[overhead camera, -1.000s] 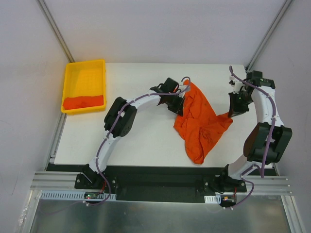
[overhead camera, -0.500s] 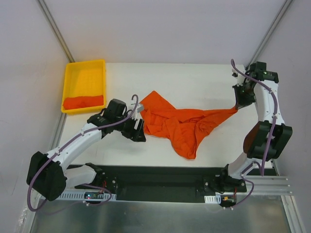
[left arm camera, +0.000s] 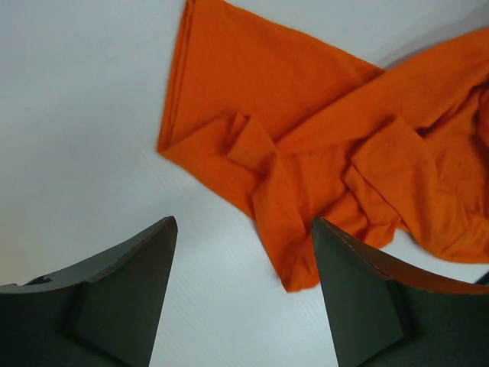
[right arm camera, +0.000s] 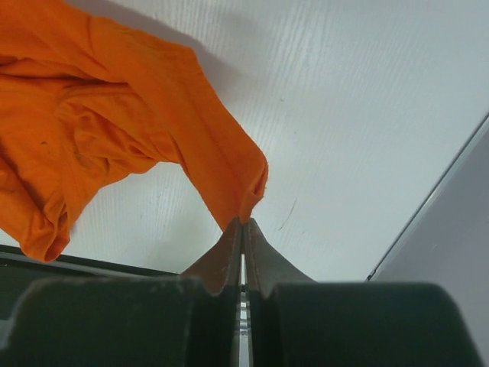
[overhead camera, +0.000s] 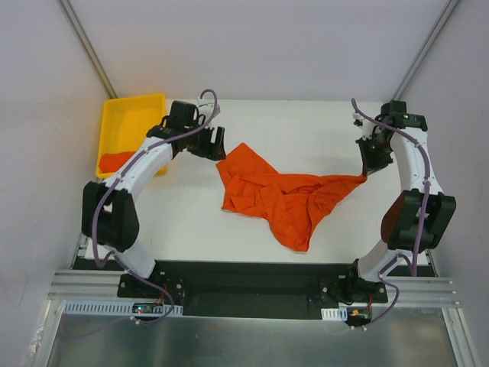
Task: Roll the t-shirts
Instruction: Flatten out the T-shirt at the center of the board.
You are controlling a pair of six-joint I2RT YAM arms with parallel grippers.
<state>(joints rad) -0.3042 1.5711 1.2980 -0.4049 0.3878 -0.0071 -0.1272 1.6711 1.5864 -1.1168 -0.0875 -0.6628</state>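
Progress: one t-shirt rolled. Crumpled bright orange cloth t-shirt [overhead camera: 279,200] lies right of yellow plastic tray [overhead camera: 131,102], unflattened; second orange t-shirt [overhead camera: 116,160] sits in tray. Right gripper [overhead camera: 367,174] pinches shirt corner farthest from tray; left gripper [overhead camera: 217,144] gapes empty, tray-side.

Yellow tray [overhead camera: 136,121] sits far-left on white table [overhead camera: 306,130].

From above, my left arm [overhead camera: 149,157] covers most of the second t-shirt [overhead camera: 114,161] in the yellow tray [overhead camera: 134,107]. On the left wrist camera the spread t-shirt [left arm camera: 306,145] runs off the top and right edges. Its corner vanishes between the closed fingers of the right gripper [right arm camera: 243,224].
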